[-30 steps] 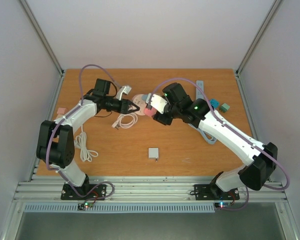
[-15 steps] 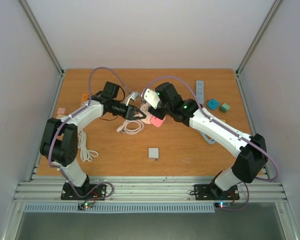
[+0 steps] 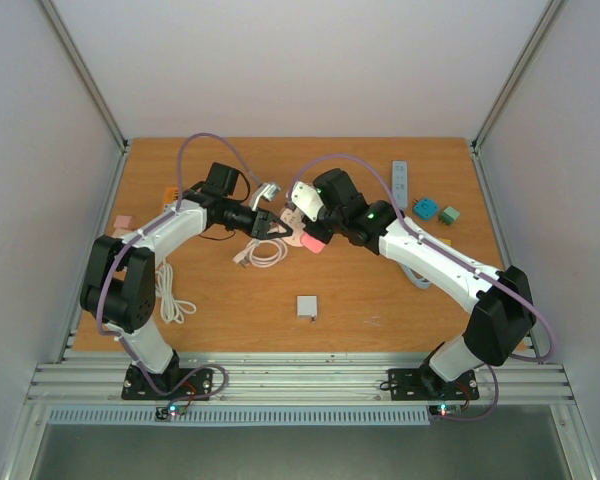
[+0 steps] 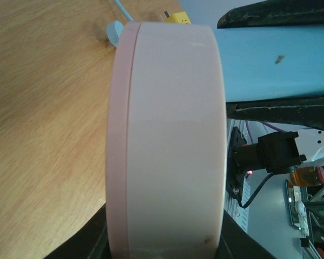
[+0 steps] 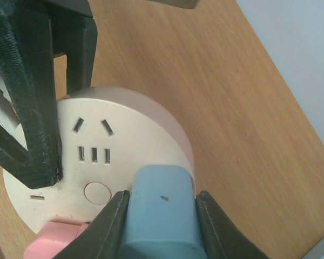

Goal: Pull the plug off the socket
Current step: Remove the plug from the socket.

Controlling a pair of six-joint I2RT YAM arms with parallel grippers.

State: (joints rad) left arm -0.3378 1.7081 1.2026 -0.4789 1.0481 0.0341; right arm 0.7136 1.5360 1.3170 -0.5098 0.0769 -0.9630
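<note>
Right fingers (image 5: 112, 226) are clenched on the blue plug (image 5: 161, 208), one black finger pressed to each of its sides. Left fingers (image 5: 32, 108) are clamped on the rim of the round socket (image 5: 119, 140).

We see the wooden table (image 3: 380, 300) spread under both arms, which meet over its middle, a little toward the far edge. The socket, pale pink, is held between them. Its face shows several slot openings, and the blue plug is seated in it near the rim. A pink plug (image 5: 54, 240) sits in the socket just beside the blue one.

On the table, a white cable coil (image 3: 263, 252) lies near the socket. A small grey box (image 3: 307, 306) lies closer to the arm bases, well apart from it. We also make out teal blocks (image 3: 426, 209) toward the right side.
</note>
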